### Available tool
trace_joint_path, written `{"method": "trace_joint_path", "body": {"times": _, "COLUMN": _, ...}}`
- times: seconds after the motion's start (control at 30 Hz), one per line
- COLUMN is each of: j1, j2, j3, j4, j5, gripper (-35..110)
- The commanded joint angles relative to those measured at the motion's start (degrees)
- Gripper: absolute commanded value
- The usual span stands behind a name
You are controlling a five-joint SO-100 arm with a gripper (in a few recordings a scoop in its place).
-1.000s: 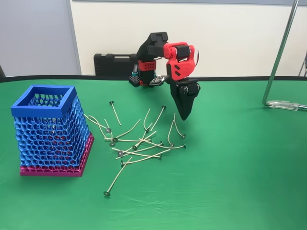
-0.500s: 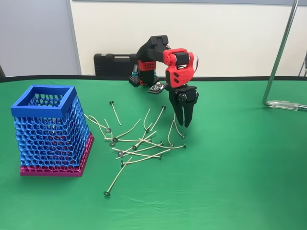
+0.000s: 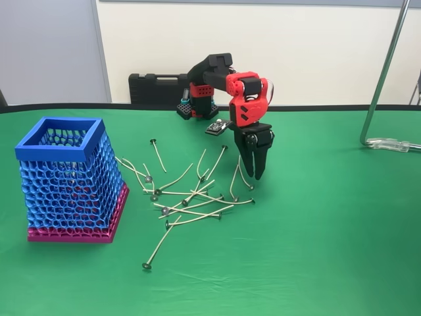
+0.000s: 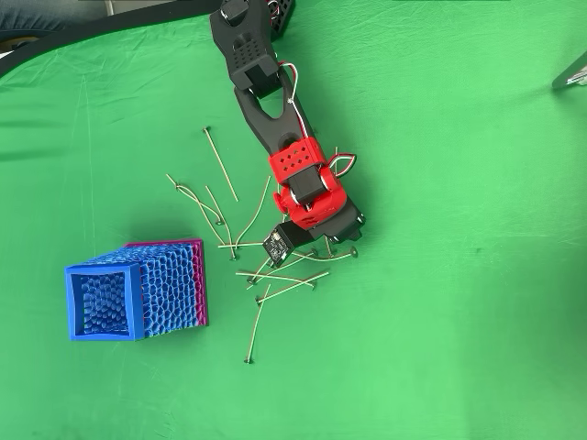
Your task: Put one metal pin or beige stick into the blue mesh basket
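Several thin beige sticks with dark disc heads lie scattered in a loose pile (image 3: 191,197) on the green cloth; one stick (image 3: 161,242) (image 4: 256,325) lies alone nearest the front. The blue mesh basket (image 3: 66,178) (image 4: 138,289) with its magenta base stands upright to the left of the pile. My red and black gripper (image 3: 253,174) (image 4: 334,244) points steeply down at the pile's right edge, just above a curved stick. Its fingers are slightly parted and hold nothing. In the overhead view the wrist hides the fingertips.
A black case (image 3: 158,89) lies behind the arm's base at the table's far edge. A metal stand pole (image 3: 385,72) rises at the right, with its foot (image 3: 391,143) on the cloth. Open green cloth lies in front and to the right.
The gripper has dropped closer to the pile's right edge. Its fingers, together a second ago, are now slightly parted.
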State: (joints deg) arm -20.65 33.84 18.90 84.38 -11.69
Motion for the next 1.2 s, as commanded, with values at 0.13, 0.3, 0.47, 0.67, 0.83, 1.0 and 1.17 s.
{"method": "trace_joint_path", "body": {"times": 0.13, "j1": -0.5, "j2": -0.9, "j3": -3.1, "j4": -0.6, "j5": 1.1, "gripper": 15}}
{"method": "trace_joint_path", "body": {"times": 0.3, "j1": -0.4, "j2": -2.6, "j3": -3.2, "j4": -0.9, "j5": 1.4, "gripper": 15}}
{"method": "trace_joint_path", "body": {"times": 0.47, "j1": -0.2, "j2": -3.0, "j3": -3.9, "j4": -1.0, "j5": 1.6, "gripper": 15}}
{"method": "trace_joint_path", "body": {"times": 0.67, "j1": 0.3, "j2": -3.1, "j3": -4.2, "j4": -1.0, "j5": 1.6, "gripper": 15}}
{"method": "trace_joint_path", "body": {"times": 0.83, "j1": 0.4, "j2": -2.7, "j3": -3.6, "j4": -1.1, "j5": 1.7, "gripper": 14}}
{"method": "trace_joint_path", "body": {"times": 1.0, "j1": 1.1, "j2": -2.4, "j3": -3.2, "j4": -1.1, "j5": 1.8, "gripper": 14}}
{"method": "trace_joint_path", "body": {"times": 1.17, "j1": 1.7, "j2": -1.8, "j3": -2.2, "j4": -1.1, "j5": 1.1, "gripper": 14}}
